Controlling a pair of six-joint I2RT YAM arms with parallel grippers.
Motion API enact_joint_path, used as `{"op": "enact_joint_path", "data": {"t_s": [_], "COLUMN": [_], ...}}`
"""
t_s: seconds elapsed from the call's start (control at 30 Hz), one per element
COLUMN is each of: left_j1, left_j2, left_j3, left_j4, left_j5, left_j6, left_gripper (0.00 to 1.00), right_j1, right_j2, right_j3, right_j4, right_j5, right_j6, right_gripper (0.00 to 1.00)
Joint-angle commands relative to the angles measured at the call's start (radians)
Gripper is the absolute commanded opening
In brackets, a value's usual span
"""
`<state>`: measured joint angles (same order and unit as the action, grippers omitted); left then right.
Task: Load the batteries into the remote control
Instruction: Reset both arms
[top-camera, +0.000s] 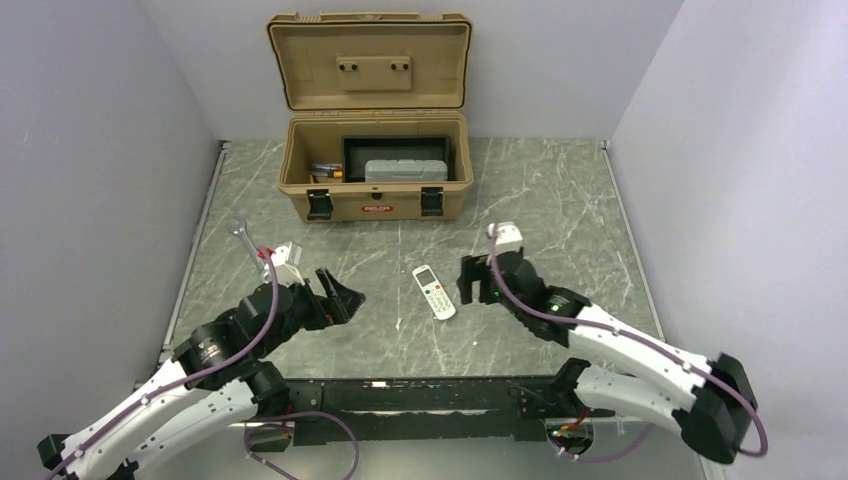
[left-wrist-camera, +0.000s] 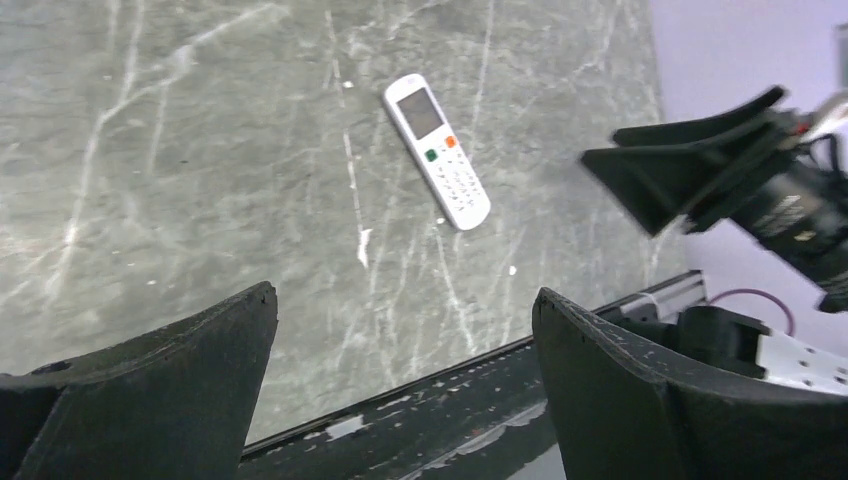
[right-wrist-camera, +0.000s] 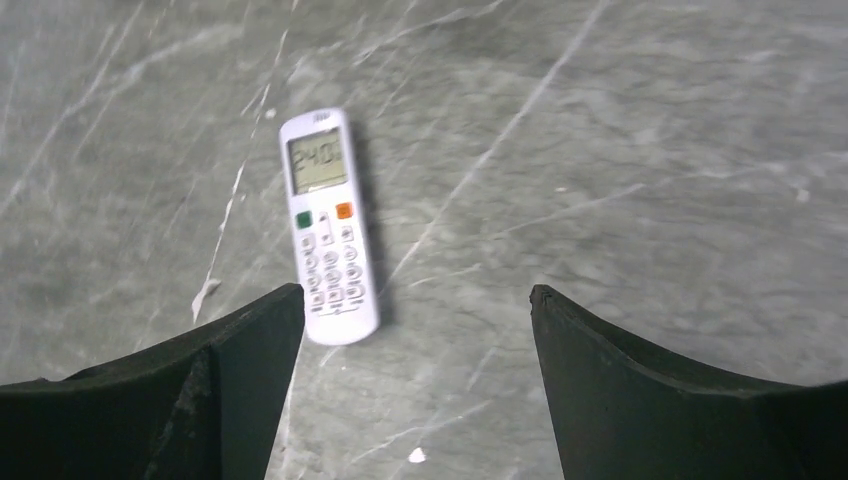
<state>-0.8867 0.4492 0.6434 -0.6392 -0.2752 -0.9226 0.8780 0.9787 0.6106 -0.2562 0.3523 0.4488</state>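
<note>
Remote control (top-camera: 434, 292) lies face up, flat on table (top-camera: 560, 200), between both arms, nearer right gripper (top-camera: 467, 282). Screen shows digits; no loose batteries visible anywhere.

Left gripper (top-camera: 345, 297) spread wide, nothing held. Right gripper likewise released, empty.

Expect remote light, rigid, smooth plastic; likely to slide on tabletop. Take hold across narrow long sides near mid-length. Keep pads off screen and buttons.

Open toolbox (top-camera: 360, 195) stands well behind; wrench (top-camera: 243, 237) lies beyond left arm. Neither blocks your approach. Mind opposing gripper: both point toward remote.
</note>
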Motion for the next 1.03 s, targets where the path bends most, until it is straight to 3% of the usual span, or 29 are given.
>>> {"op": "enact_joint_path", "data": {"t_s": [0.0, 0.27, 0.47, 0.73, 1.0], "left_j1": [0.001, 0.002, 0.001, 0.001, 0.001], "left_j2": [-0.032, -0.117, -0.176, -0.24, -0.209], "left_j3": [0.001, -0.02, -0.016, -0.022, 0.008], "left_j4": [-0.099, -0.181, -0.239, -0.249, -0.333], "left_j5": [-0.087, -0.16, -0.228, -0.269, -0.311], "left_j6": [0.042, 0.059, 0.095, 0.124, 0.053], "left_gripper": [0.99, 0.99, 0.99, 1.0, 1.0], "right_j1": [-0.098, -0.194, -0.2, -0.201, -0.2], "right_j2": [-0.158, -0.335, -0.359, -0.436, -0.479], "right_j3": [-0.026, -0.055, -0.057, -0.051, -0.067], "right_j4": [-0.009, -0.062, -0.157, -0.232, -0.22], "right_j5": [-0.07, -0.062, 0.025, 0.136, 0.111], "right_j6": [0.006, -0.002, 0.029, 0.073, 0.039], "right_gripper": [0.85, 0.9, 1.0, 1.0, 1.0]}}
